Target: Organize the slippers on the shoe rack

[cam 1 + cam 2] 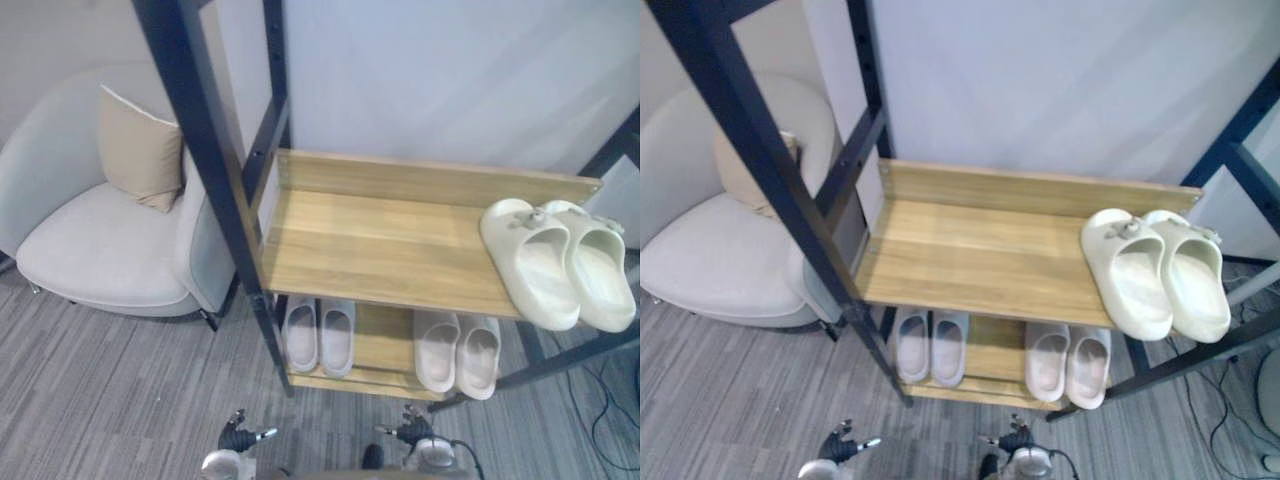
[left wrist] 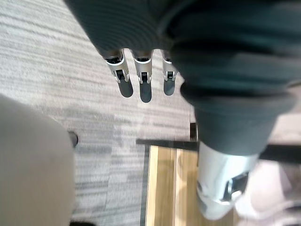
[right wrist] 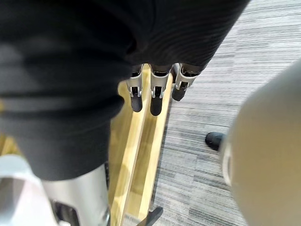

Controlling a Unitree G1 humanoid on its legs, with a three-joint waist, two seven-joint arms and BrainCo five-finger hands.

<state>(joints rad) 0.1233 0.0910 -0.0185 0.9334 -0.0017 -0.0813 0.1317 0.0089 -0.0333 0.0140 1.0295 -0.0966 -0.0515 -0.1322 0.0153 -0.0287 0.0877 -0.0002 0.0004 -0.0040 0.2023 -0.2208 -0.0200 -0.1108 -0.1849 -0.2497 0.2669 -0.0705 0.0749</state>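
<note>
I see the shoe rack (image 1: pixel 380 240) with the cream slippers (image 1: pixel 555 262) on the right end of its upper shelf. The two paler pairs (image 1: pixel 318 335) stand side by side on the lower shelf, partly hidden under the upper board. My left hand (image 2: pixel 143 77) and right hand (image 3: pixel 156 92) hang low before the rack, fingers loosely straight and apart, gripping nothing, tips over carpet and the lowest board.

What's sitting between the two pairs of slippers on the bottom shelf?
Nothing. Between the pale grey pair and the pinkish pair there is just a bare strip of the wooden lower shelf. Both eye views show it.
</note>
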